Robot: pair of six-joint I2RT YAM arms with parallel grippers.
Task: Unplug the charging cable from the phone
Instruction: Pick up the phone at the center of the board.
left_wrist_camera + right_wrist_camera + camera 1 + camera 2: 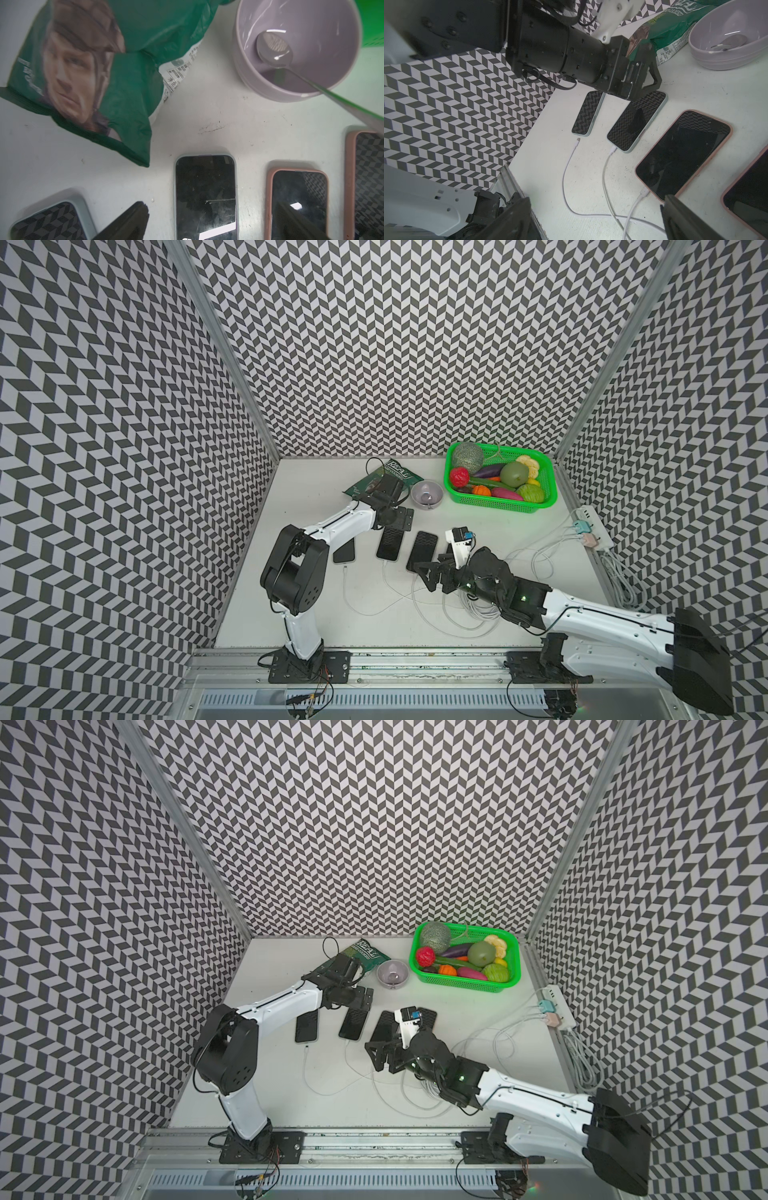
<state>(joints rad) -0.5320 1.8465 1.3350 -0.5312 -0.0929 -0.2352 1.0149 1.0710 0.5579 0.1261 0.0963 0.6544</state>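
Note:
Several phones lie in a row on the white table. The leftmost phone [588,113] has a loose white cable end [578,139] lying just short of it. A blue-grey phone [390,544] has a charging cable [612,149] plugged in. A pink-cased phone [683,155] also has a cable plug [643,192] in it. My left gripper [401,520] hangs open over the far end of the blue-grey phone [205,197]. Well above the near end of the pink phone, my right gripper [597,199] is open above the cables and holds nothing.
A green snack bag [384,479] and a lilac bowl [417,497] with a spoon sit behind the phones. A green basket [498,506] of toy vegetables stands at the back right. A power strip [594,526] lies along the right wall, and coiled cable [478,610] lies under my right arm.

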